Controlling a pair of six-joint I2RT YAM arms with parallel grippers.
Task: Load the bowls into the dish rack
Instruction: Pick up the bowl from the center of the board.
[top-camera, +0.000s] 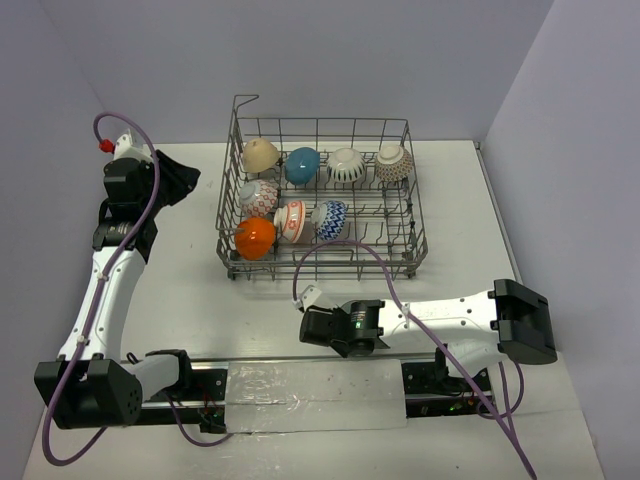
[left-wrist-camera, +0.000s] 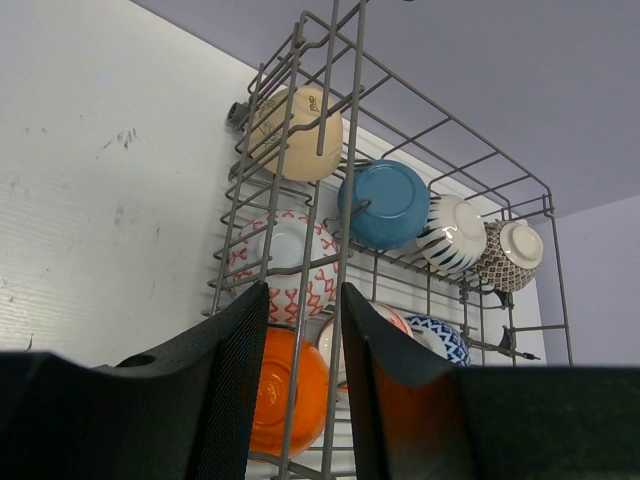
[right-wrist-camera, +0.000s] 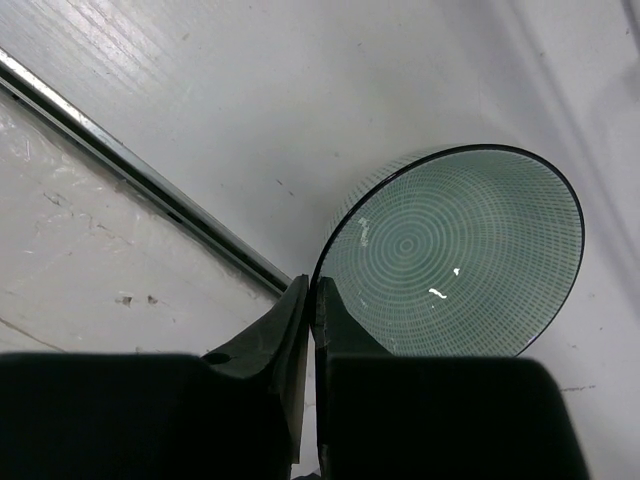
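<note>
Jaws: right gripper (right-wrist-camera: 311, 300) pinches pale green bowl (right-wrist-camera: 455, 250) at rim; left gripper (left-wrist-camera: 304, 340) half-open, empty. Grasping; next, lift into dish rack (top-camera: 330, 121).

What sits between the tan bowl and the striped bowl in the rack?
A blue bowl, flanked by the tan bowl and striped bowl; the top view shows it most clearly.

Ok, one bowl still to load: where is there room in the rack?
Free: the bare tines at the front of the dish rack, between the blue-white bowl and the right wall. Crowded: the back row, tan bowl to brown-patterned bowl, and the front left.
</note>
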